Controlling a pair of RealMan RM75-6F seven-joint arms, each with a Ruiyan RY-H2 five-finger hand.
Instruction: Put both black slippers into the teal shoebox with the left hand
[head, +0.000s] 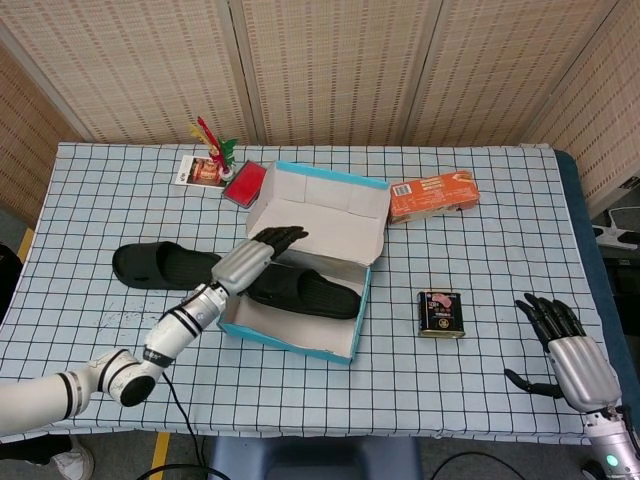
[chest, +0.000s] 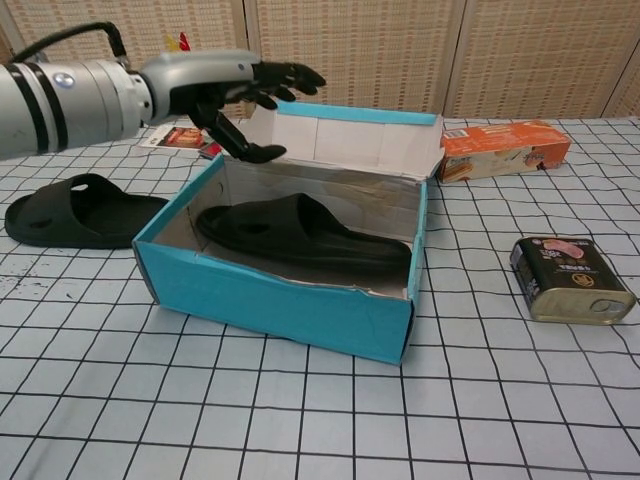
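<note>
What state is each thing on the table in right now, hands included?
Teal shoebox: open, lid flap standing up at the back.
Slipper in the box: lying flat inside, released.
Second slipper: on the table left of the box, untouched.
Left hand: raised above the box, fingers apart, holding nothing.
Right hand: raised at the table's right edge, fingers spread, holding nothing.
Tin can: lying on its side.
Orange carton: closed, lying flat.

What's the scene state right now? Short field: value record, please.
slipper in box: one black slipper lying flat inside the teal shoebox
slipper outside: second black slipper on the table, left of the box
left hand: above the box's left end, fingers apart, holding nothing
right hand: near the table's right front edge, open, holding nothing
task: one of two placed
</note>
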